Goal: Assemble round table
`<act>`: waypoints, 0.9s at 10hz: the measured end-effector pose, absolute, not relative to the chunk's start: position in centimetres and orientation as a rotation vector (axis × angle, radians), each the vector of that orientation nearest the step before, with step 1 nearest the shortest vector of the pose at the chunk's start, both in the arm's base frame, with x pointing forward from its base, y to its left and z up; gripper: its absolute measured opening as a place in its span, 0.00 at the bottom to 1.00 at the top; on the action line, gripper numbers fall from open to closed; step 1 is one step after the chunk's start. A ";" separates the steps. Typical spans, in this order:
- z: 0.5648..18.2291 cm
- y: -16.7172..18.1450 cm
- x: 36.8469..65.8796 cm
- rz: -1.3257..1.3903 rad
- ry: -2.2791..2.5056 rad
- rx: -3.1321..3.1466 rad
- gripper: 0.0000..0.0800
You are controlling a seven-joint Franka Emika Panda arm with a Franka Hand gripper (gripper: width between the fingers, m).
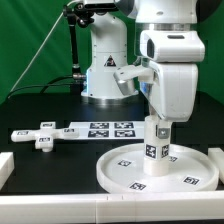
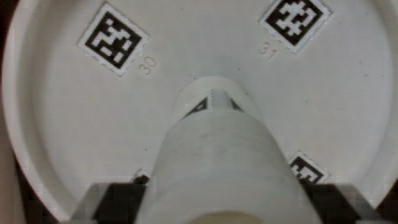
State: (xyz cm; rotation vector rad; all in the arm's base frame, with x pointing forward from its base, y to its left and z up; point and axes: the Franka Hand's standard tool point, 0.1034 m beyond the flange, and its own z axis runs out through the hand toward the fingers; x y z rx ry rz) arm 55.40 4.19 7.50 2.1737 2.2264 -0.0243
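Observation:
The large rimmed round disc (image 1: 158, 166) lies flat on the black table at the exterior view's right front, tags facing up. The short thick cylinder leg (image 1: 156, 148) stands upright over the disc's middle, its lower end at the disc's surface. My gripper (image 1: 160, 130) is shut on the leg's upper part. In the wrist view the leg (image 2: 217, 140) runs down from between my fingertips (image 2: 121, 196) to the disc (image 2: 71, 110). The small flat cross-bar foot (image 1: 44, 133) lies on the table at the exterior view's left.
The marker board (image 1: 104, 129) lies flat behind the disc. White blocky brackets sit at the table's front, one at the exterior view's left (image 1: 4, 166) and one at its right (image 1: 216, 160). The robot base (image 1: 104, 70) stands at the back.

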 end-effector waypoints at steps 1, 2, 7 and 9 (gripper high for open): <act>7.4 4.3 55.4 -0.024 2.156 2.246 0.51; 7.5 4.5 55.4 -0.021 2.018 2.369 0.51; 7.5 4.3 55.3 -0.008 1.548 2.710 0.51; 7.4 4.2 55.2 -0.015 1.235 2.881 0.51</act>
